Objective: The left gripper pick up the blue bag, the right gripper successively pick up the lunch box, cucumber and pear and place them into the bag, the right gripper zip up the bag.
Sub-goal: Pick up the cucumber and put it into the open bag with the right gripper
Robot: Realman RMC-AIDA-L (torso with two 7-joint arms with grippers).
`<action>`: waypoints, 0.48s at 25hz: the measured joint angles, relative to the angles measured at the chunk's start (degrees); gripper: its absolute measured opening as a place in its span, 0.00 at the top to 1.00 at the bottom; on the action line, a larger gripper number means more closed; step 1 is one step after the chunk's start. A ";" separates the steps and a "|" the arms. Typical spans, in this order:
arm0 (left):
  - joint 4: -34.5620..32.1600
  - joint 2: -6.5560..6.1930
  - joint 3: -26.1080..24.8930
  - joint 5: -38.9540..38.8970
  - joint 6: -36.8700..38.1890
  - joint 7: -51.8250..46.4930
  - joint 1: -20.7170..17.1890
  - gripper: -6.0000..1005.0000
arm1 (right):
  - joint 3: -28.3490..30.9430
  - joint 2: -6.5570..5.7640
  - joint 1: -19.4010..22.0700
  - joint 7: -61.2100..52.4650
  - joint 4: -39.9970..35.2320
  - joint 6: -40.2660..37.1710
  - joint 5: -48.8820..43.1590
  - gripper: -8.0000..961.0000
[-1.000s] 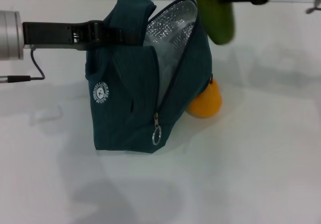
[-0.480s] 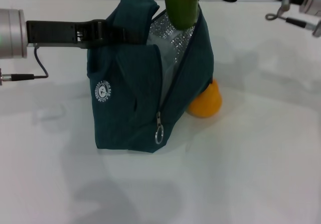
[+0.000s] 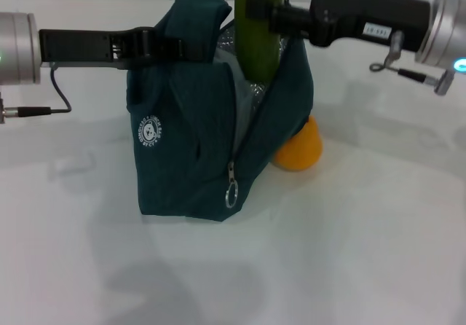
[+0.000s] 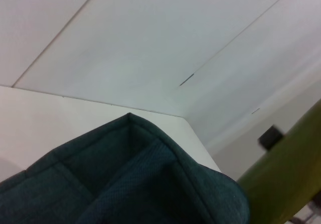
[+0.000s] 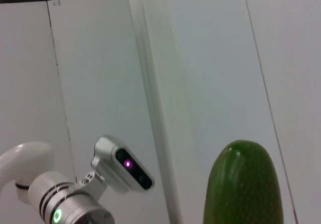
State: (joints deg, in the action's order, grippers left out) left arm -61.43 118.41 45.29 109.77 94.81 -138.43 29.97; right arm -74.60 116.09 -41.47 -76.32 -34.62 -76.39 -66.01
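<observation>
While right gripper (image 3: 263, 10) clamps cucumber (image 3: 256, 26) upright, tip inside blue bag (image 3: 196, 135)

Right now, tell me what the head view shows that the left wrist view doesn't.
Only the head view shows the left gripper clamping the blue bag at its top edge, the right gripper holding the cucumber upright with its lower end in the bag's opening, the pear to the right of the bag, and the zipper pull. The left wrist view shows the wall panels. Both share the bag and the cucumber.
</observation>
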 joint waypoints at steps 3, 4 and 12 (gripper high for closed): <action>0.00 0.16 -0.02 0.00 0.00 0.25 -0.11 0.96 | -1.04 0.04 -0.26 0.12 1.66 0.04 0.01 0.37; 0.00 0.21 -0.02 0.00 0.00 0.33 -0.15 0.96 | -1.35 0.05 -0.26 0.15 1.79 0.07 0.03 0.37; 0.05 0.45 -0.03 0.00 0.02 0.63 -0.29 0.96 | -6.56 0.10 -0.36 0.53 3.36 0.52 1.46 0.37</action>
State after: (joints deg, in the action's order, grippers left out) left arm -61.38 118.87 45.26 109.77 94.83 -137.80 29.68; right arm -81.15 116.19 -41.83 -75.79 -31.26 -75.87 -64.55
